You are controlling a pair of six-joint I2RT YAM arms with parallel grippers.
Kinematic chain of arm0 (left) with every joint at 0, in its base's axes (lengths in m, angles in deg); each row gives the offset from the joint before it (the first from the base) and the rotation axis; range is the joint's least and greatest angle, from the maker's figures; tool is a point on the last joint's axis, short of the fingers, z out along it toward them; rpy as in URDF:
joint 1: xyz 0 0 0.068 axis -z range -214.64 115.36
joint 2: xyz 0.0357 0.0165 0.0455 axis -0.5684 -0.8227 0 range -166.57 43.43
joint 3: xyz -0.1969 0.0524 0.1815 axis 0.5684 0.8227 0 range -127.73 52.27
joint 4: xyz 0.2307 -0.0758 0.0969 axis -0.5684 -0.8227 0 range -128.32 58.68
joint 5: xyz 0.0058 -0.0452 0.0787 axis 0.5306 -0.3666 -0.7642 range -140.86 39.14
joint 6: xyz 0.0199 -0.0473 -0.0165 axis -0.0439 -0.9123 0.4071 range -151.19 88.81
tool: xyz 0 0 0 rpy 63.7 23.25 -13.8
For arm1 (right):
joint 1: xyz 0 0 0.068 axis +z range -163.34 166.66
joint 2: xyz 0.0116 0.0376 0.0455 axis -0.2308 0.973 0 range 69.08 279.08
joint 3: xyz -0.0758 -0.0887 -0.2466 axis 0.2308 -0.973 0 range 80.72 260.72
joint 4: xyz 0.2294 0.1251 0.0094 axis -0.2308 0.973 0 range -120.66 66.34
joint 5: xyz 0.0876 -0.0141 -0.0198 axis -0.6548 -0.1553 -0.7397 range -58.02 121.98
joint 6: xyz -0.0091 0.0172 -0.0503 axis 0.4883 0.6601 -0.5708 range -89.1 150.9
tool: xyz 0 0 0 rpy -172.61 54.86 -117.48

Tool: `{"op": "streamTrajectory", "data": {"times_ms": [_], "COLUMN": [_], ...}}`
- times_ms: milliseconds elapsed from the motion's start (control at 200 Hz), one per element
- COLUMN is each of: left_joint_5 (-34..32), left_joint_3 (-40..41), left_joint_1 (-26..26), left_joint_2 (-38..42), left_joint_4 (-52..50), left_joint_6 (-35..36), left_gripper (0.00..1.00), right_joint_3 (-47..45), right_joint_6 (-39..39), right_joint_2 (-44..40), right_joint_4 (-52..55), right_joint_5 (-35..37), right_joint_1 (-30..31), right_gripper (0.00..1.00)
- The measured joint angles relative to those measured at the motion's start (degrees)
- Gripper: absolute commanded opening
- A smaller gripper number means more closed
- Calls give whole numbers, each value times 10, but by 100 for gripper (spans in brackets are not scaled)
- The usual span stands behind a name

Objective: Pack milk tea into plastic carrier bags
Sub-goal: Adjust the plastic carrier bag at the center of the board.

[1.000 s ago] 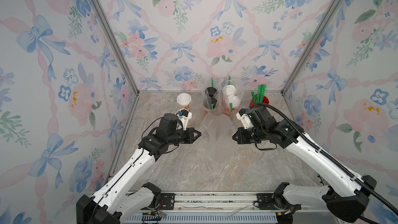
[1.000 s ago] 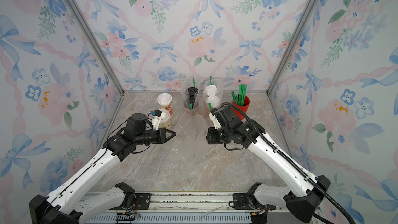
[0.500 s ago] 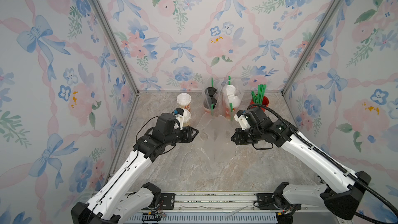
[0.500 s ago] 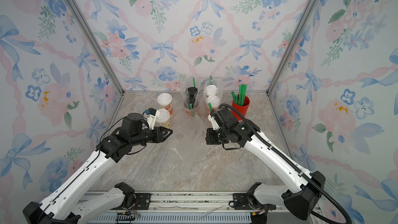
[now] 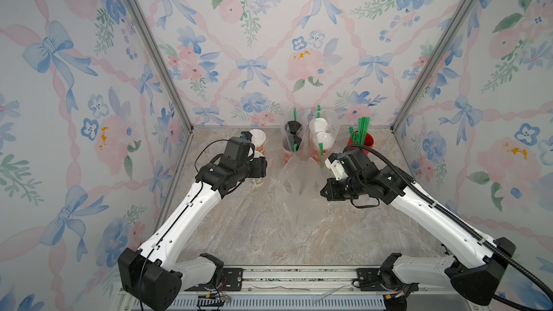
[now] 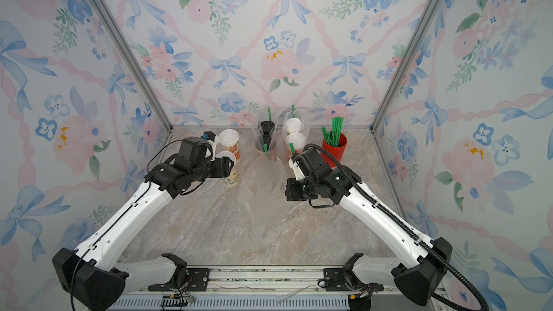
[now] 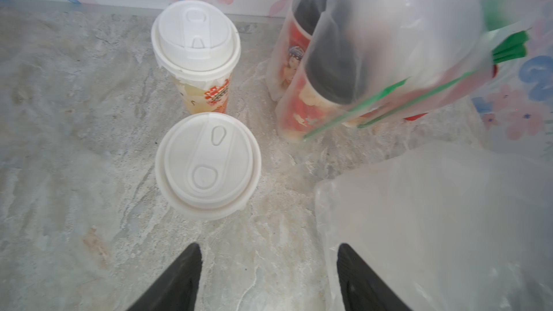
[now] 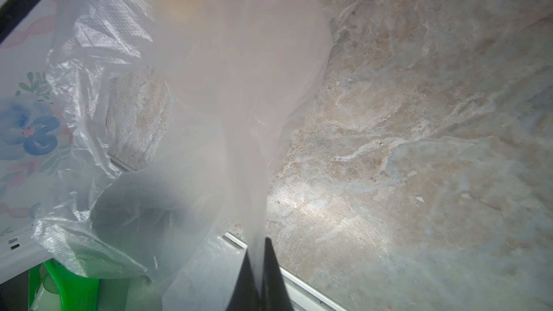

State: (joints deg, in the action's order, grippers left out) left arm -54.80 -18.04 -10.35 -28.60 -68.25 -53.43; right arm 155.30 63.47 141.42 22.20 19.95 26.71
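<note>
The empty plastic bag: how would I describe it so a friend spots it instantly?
On the marble tabletop, look just in front of the bag of black-lidded cups and the bag of white-lidded cups by the back wall. There a clear carrier bag droops from the right claw. Unlike those two, it is limp and holds no cups.

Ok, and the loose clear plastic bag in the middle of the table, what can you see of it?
The loose clear plastic carrier bag is thin, translucent and crinkled, with a fine embossed texture in the right wrist view. The right gripper has its jaws shut on a gathered part, holding that side raised; the rest drapes limp onto the marble-patterned table, between the arms, just in front of the packed bag of black-lidded cups. No cup shows inside it.
</note>
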Motion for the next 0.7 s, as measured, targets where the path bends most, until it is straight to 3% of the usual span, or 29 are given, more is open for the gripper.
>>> {"op": "streamTrajectory", "data": {"times_ms": [295,700], "left_joint_5": [-90,-100], "left_joint_3": [-46,-58], "left_joint_1": [-5,-8], "left_joint_2": [-81,-139], "left_joint_4": [-4,3], "left_joint_6": [6,7], "left_gripper": [75,77], "right_joint_3": [0,0], "right_joint_6": [0,0], "right_joint_2": [0,0], "right_joint_4": [0,0], "right_joint_5": [0,0], "right_joint_1": [0,1], "right_gripper": [0,0]}}
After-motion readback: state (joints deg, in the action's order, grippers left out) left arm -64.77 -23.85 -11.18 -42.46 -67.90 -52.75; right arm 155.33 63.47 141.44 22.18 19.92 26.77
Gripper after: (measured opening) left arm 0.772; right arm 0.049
